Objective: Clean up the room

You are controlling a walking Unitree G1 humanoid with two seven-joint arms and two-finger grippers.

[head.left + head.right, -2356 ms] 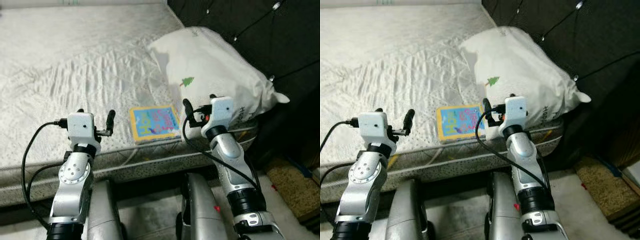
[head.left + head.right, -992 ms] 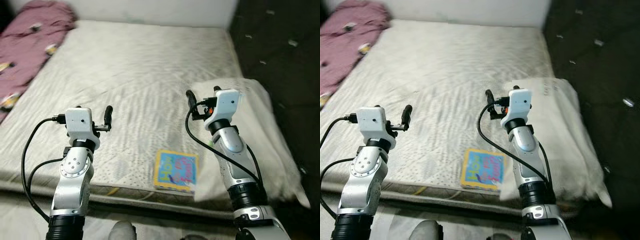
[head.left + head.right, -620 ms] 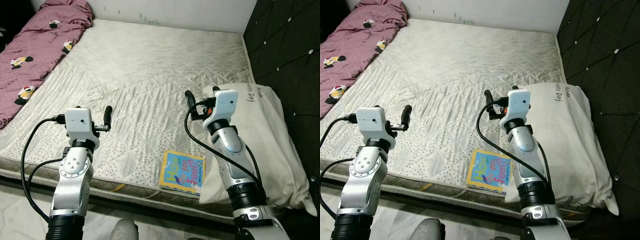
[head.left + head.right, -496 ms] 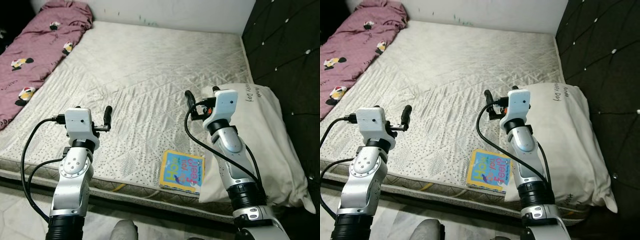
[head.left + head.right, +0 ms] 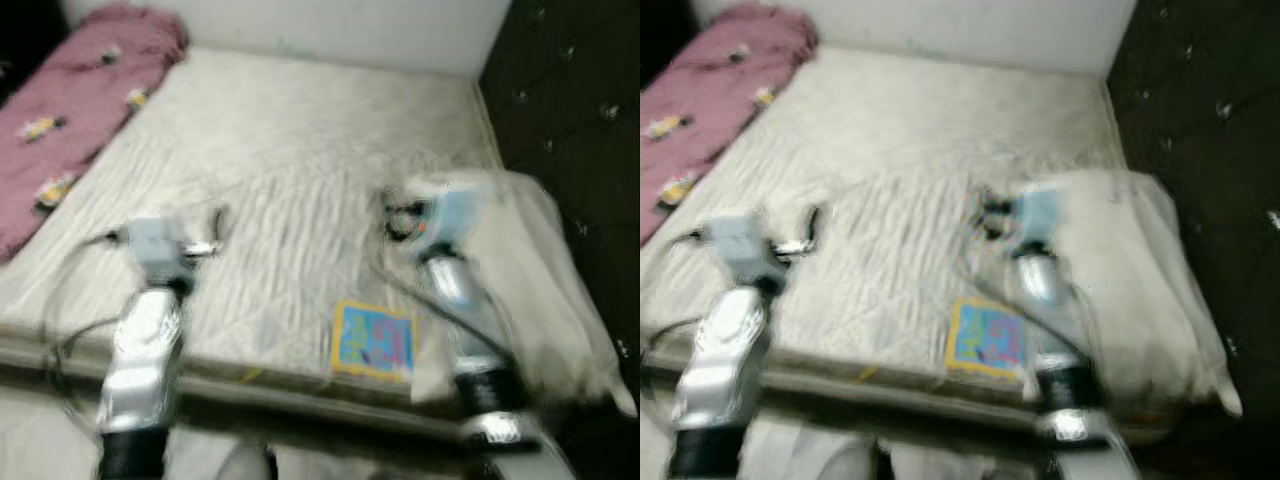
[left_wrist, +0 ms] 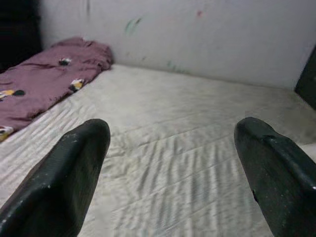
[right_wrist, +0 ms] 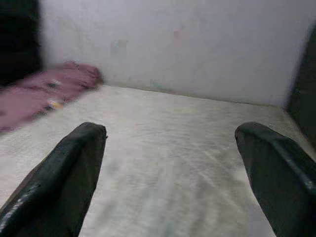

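A bare quilted mattress (image 5: 290, 190) under a pale wall (image 6: 197, 34), dark tufted headboard (image 5: 570, 110) at three o'clock, everything in both eye views smeared by motion blur. At eleven o'clock on the mattress, a crumpled pink blanket (image 5: 70, 110); at four o'clock, against the headboard, a white pillow (image 5: 540, 260); near six o'clock, at the mattress's front edge and just beside the pillow, a bright picture book (image 5: 373, 341) — yellow border, blue and pink cover, the likeliest thing to tidy first (a judgement, since the task names no single item). Left gripper (image 6: 177, 173) raised over the front of the mattress toward eight o'clock, fingers spread wide, nothing between them; right gripper (image 7: 173, 173) raised near the middle, between book and pillow, likewise spread wide and empty. Neither touching anything. Step in hand, by the look of it: settling into position before the bed. Best done by coming to rest square to the front edge first, letting the blur clear, then bringing the right gripper down toward the book at five o'clock and sliding one finger under the overhanging edge rather than pinching flat from above. Hard to make out: the cover's lettering, whether the book's right edge lies under the pillow or merely beside it, and the blanket's printed motifs — blurred blotches only.
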